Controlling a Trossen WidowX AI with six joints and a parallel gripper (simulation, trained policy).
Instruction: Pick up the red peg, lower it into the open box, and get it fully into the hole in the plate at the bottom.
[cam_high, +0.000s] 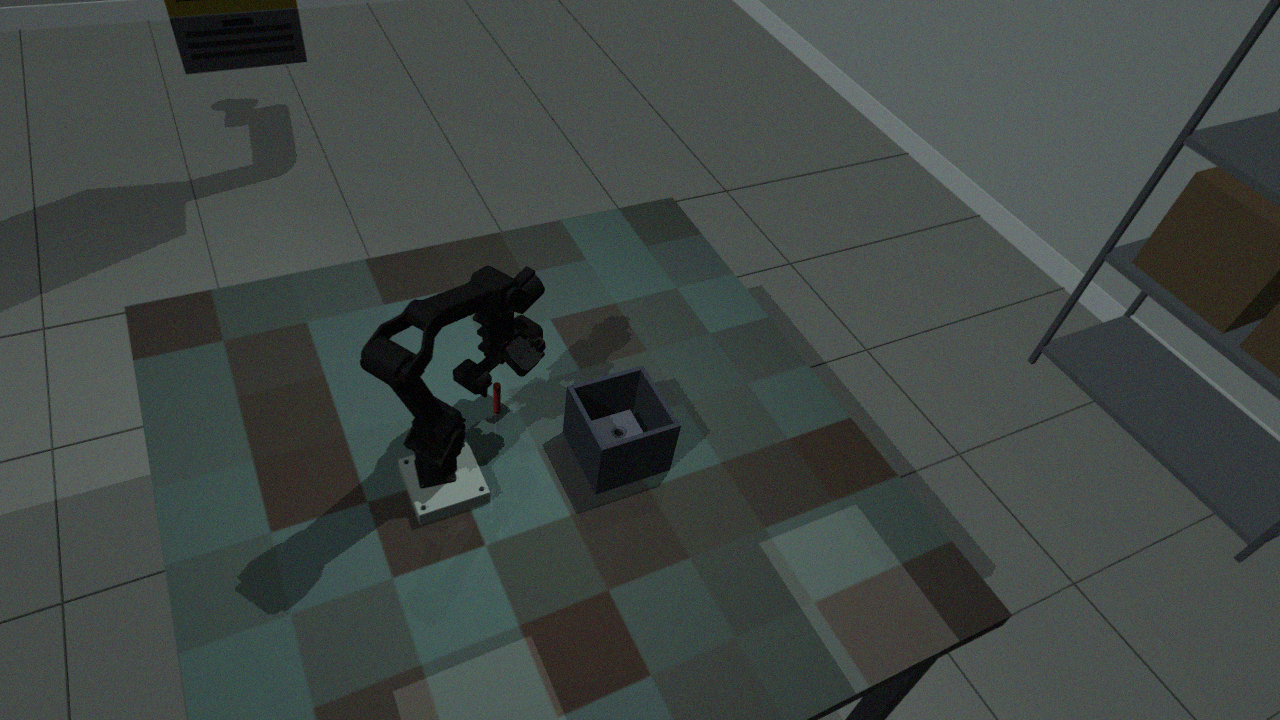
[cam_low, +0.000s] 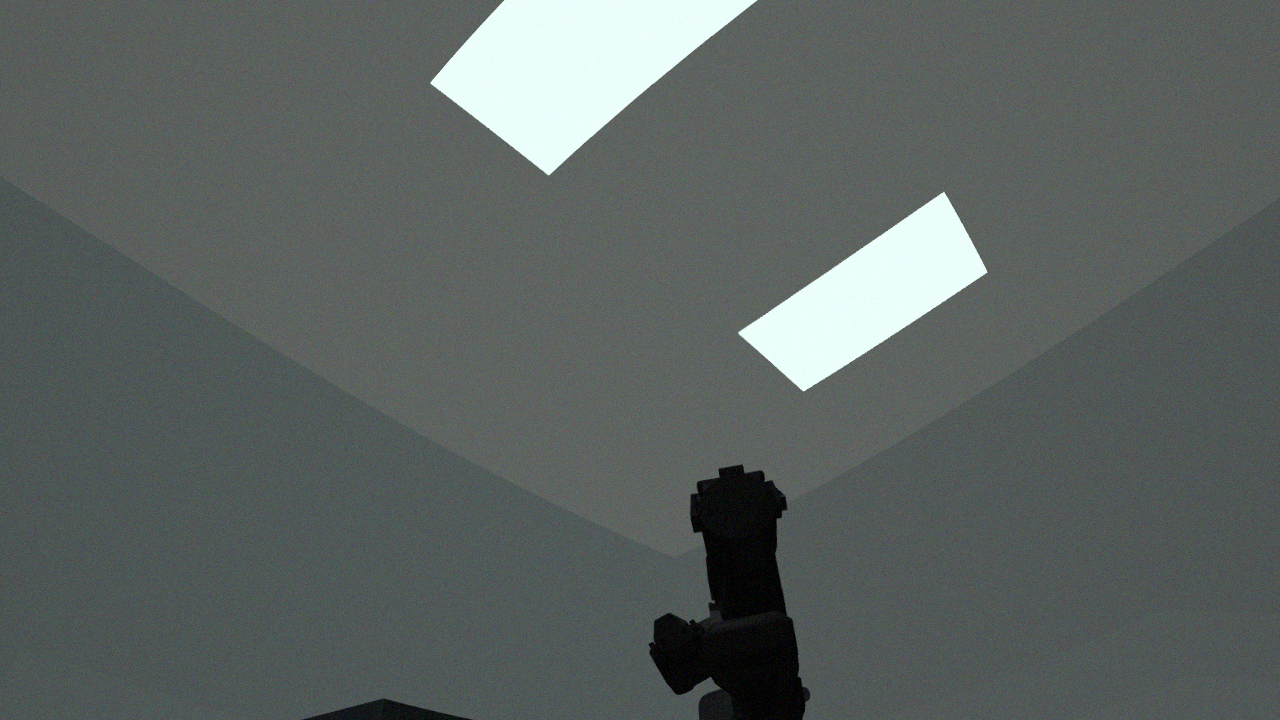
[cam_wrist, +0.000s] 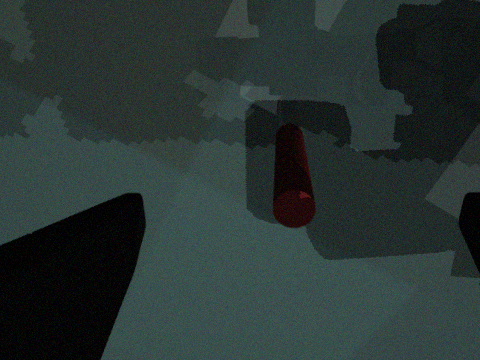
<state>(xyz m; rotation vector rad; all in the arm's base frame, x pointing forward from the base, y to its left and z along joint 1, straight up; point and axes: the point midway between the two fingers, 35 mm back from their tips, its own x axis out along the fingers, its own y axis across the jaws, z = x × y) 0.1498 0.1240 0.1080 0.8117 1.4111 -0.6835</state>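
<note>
The red peg (cam_high: 496, 398) (cam_wrist: 291, 167) stands upright on the patterned table, left of the box, in the top view. My gripper (cam_high: 508, 379) (cam_wrist: 307, 209) is open and empty, pointing down just above the peg. In the wrist view the peg's top end shows between the two wide-apart dark fingers, slightly nearer the left one, touching neither. The open dark box (cam_high: 633, 465) stands to the right of the peg. The light plate (cam_high: 631, 421) lies at its bottom, and its hole (cam_high: 618, 432) shows empty. The peg does not show in the exterior view, only a top corner of the box does.
The arm's white base (cam_high: 450, 497) is in front and to the left of the peg. The box's raised walls stand beside the gripper's right. A grey shelf rack (cam_high: 1163, 429) with brown boxes is off the table at right. The exterior view shows mostly ceiling and the arm (cam_low: 747, 564).
</note>
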